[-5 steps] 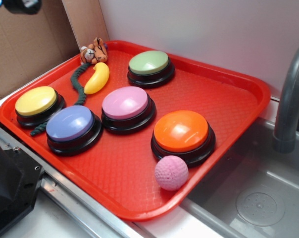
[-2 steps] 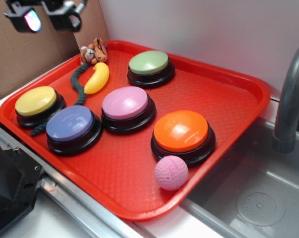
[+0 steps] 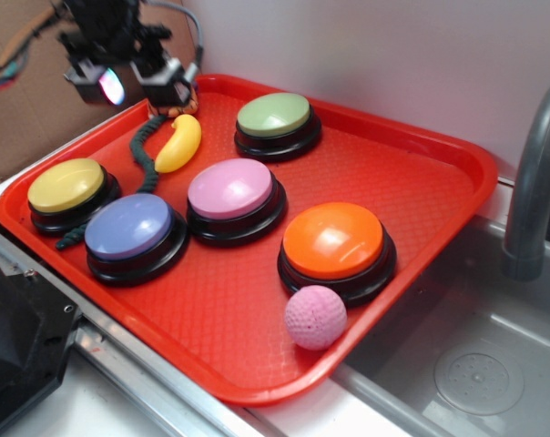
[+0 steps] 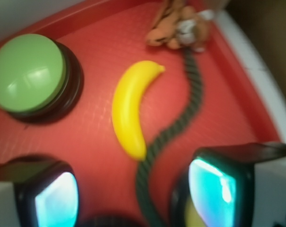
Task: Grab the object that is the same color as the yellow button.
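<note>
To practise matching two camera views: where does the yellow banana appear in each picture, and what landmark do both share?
Exterior: the banana lies upper left on the red tray, right of the dark rope.
Wrist: the banana is at centre, curved, with the gripper below it.
Shared landmark: the green button.

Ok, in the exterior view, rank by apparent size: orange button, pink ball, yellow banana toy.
1. orange button, clearly largest.
2. pink ball, which sits nearer the camera.
3. yellow banana toy.
</note>
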Controlling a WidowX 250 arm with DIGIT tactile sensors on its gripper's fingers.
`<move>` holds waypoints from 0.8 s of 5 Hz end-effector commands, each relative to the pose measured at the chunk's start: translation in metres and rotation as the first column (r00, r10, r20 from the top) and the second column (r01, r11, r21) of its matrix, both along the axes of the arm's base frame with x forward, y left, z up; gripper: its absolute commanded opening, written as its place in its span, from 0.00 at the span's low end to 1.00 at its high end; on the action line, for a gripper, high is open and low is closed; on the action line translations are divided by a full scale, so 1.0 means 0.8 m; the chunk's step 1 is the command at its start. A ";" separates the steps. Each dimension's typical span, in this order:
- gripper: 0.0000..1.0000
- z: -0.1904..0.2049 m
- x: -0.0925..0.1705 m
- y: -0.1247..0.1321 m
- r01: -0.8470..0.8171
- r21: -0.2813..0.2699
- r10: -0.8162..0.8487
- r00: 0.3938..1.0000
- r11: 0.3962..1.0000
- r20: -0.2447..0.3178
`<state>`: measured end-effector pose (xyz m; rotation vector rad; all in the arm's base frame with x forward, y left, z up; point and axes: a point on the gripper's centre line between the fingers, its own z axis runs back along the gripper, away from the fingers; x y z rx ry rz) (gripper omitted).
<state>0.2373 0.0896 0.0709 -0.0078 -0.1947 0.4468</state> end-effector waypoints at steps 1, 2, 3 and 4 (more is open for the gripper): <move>1.00 -0.038 0.019 0.024 0.037 -0.034 -0.034 0.995 0.999 0.091; 1.00 -0.054 0.025 0.019 0.084 -0.017 -0.082 0.992 0.996 0.098; 1.00 -0.056 0.028 0.017 0.099 -0.011 -0.097 0.991 0.995 0.095; 0.24 -0.059 0.028 0.013 0.106 0.002 -0.106 0.991 0.994 0.085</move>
